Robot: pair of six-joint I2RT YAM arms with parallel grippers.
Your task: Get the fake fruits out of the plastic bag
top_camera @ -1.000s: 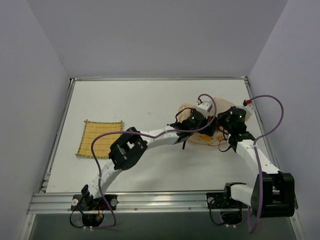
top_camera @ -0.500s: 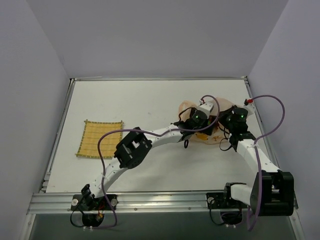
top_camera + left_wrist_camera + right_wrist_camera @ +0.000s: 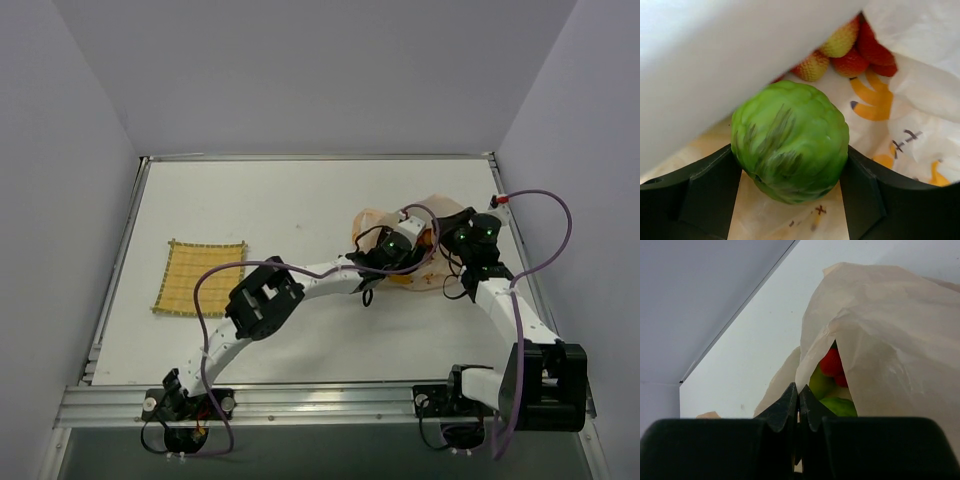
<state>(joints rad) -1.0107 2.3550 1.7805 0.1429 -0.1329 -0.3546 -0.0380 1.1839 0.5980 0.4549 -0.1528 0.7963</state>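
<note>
White tabletop (image 3: 300,200), plastic bag (image 3: 370,218) at 2 o'clock. Its rim is pinched tight by right gripper (image 3: 798,391) so the mouth stays open; left gripper (image 3: 790,167) inside, jaws wide, clamping green fruit (image 3: 790,135), berry bunch (image 3: 855,55) behind at 1 o'clock.

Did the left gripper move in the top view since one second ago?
Yes. Judged against the table's far rim, the left gripper has drawn a little away from it, toward the near side. It grips a green fake fruit inside the plastic bag.

Both arms reached far right, wrists close together. Left gripper (image 3: 790,156) clasped a green fruit (image 3: 790,132); right gripper (image 3: 799,395) was pinched closed.
</note>
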